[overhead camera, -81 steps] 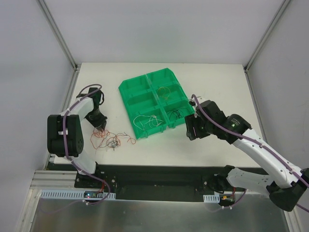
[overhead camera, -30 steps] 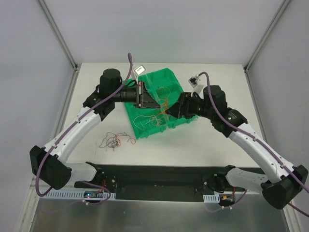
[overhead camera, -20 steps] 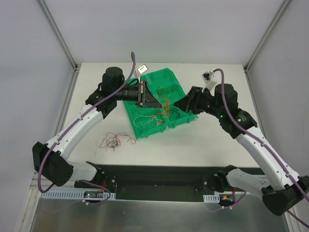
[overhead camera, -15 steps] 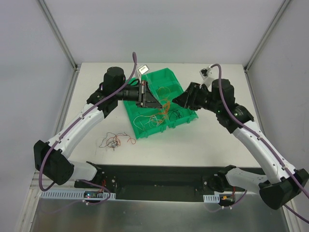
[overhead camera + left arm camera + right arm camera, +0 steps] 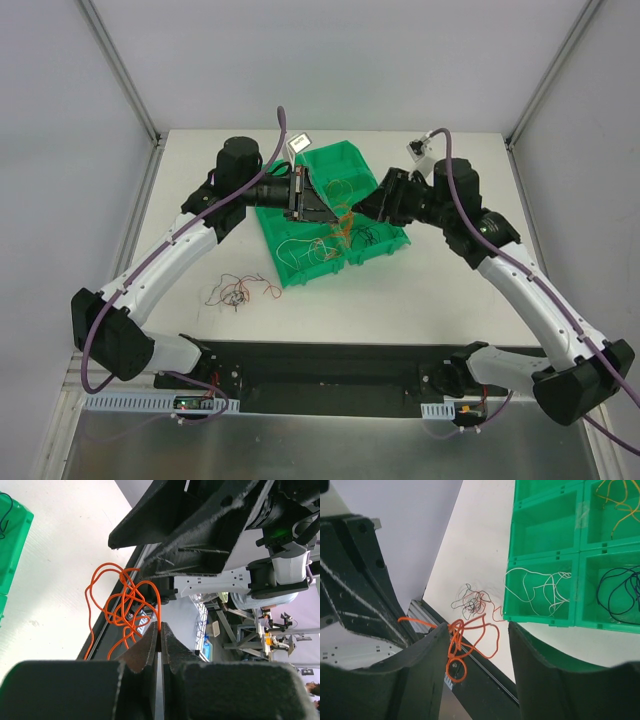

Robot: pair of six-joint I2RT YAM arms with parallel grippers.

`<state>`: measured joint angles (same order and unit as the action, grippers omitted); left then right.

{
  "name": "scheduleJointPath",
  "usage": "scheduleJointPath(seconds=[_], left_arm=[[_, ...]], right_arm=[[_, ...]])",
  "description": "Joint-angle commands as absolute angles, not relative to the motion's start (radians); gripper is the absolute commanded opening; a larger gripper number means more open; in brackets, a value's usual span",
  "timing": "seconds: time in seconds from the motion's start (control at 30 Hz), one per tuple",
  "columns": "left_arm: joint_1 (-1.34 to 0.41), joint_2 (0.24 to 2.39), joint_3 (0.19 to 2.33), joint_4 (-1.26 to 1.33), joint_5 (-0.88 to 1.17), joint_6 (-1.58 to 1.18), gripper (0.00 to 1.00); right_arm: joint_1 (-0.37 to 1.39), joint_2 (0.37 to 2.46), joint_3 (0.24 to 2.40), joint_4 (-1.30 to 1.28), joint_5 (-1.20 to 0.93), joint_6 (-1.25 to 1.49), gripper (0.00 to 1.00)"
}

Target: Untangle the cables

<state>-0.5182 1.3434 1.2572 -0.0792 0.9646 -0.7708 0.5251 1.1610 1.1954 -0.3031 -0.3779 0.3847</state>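
An orange cable (image 5: 343,222) hangs in loops above the green tray (image 5: 275,190), pinched at one end by my shut left gripper (image 5: 320,208). The left wrist view shows the orange cable (image 5: 122,605) rising from the closed tips of the left gripper (image 5: 160,630). My right gripper (image 5: 372,207) faces it, open. In the right wrist view the orange cable (image 5: 454,630) dangles between the spread jaws of the right gripper (image 5: 479,629), its knot against the left finger. A tangle of red, black and white cables (image 5: 238,292) lies on the table.
The tray (image 5: 540,620) holds a white wire (image 5: 535,585), a dark wire (image 5: 620,590) and a yellowish wire (image 5: 615,495) in separate cells. The table's near edge and the black base rail run below the hanging cable. Both arms meet over the tray's right half.
My left gripper has carried the orange cable from the table pile to above the tray. The right gripper came up to it, narrowed a little and shifted forward and left.
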Motion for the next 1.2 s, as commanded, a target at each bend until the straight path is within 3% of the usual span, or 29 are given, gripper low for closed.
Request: scheduleJointPath(seconds=[0.0,0.23,0.47,0.53,0.63,0.67,0.87,1.0,1.03,1.1,1.17], left_arm=[[-0.531,1.342,1.296,-0.032,0.969,-0.775,0.0],[-0.531,1.353,1.301,-0.034,0.96,-0.785,0.0],[-0.531,1.351,1.304,-0.034,0.957,-0.792,0.0],[-0.531,1.35,1.308,-0.034,0.954,-0.795,0.0],[-0.529,1.332,1.31,-0.04,0.921,-0.79,0.0],[-0.529,1.313,1.307,-0.051,0.884,-0.781,0.0],[-0.529,1.155,1.304,-0.202,0.488,-0.589,0.0],[-0.529,1.121,1.316,-0.256,0.414,-0.508,0.0],[-0.529,1.13,1.324,-0.265,0.431,-0.505,0.0],[-0.529,1.16,1.342,-0.276,0.498,-0.52,0.0],[-0.529,1.189,1.353,-0.278,0.564,-0.54,0.0]], right_arm=[[0.522,1.082,1.157,-0.276,-0.474,0.335,0.55],[0.54,1.04,1.081,-0.222,-0.587,0.287,0.61],[0.623,1.15,1.167,-0.284,-0.543,0.252,0.55],[0.656,1.175,1.184,-0.337,-0.487,0.223,0.42],[0.666,1.175,1.175,-0.406,-0.382,0.207,0.02],[0.666,1.169,1.166,-0.431,-0.35,0.203,0.0],[0.667,1.082,1.066,-0.59,-0.233,0.18,0.0],[0.677,1.028,1.0,-0.624,-0.245,0.184,0.01],[0.676,1.025,1.006,-0.63,-0.264,0.178,0.06],[0.678,1.032,1.067,-0.649,-0.259,0.163,0.29],[0.67,1.057,1.145,-0.66,-0.25,0.16,0.34]])
